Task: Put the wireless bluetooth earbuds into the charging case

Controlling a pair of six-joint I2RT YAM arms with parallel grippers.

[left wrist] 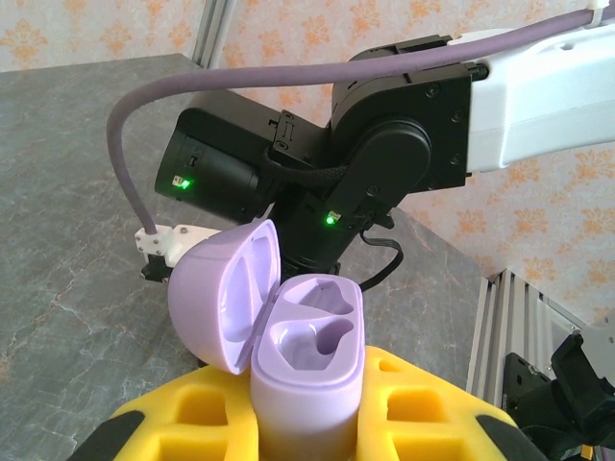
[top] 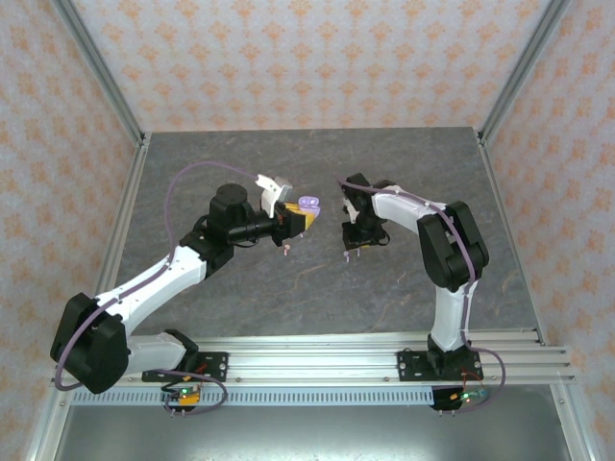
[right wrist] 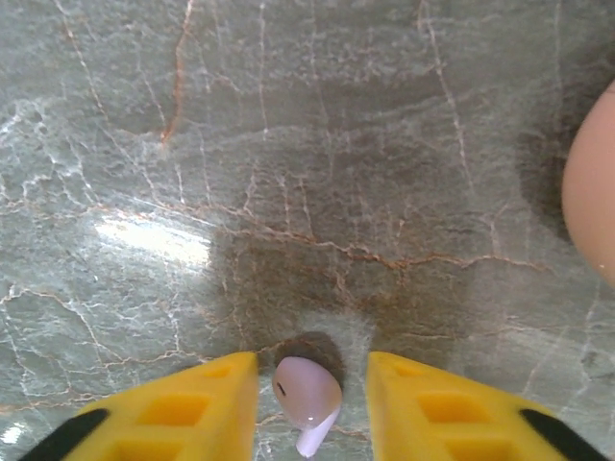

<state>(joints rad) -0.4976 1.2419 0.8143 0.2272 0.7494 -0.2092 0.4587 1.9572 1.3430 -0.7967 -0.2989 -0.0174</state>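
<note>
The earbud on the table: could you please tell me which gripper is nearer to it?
Right. The right gripper straddles the earbud, fingers open on either side. The left gripper is apart from it, holding the open purple case.

Lab rig; wallpapered panels (top: 288, 58), aluminium rails (top: 384, 365).

Lilac case (left wrist: 307, 384) upright, clamped in left gripper (top: 302, 214), off table (top: 288, 288), just left of centre. Lid (left wrist: 221, 288) hinged open leftward; I see both wells (left wrist: 312, 338) empty. One earbud (right wrist: 307, 390), pale pinkish-lilac, lies on table between right gripper (right wrist: 309, 399) fingers, apparently touching neither.
</note>
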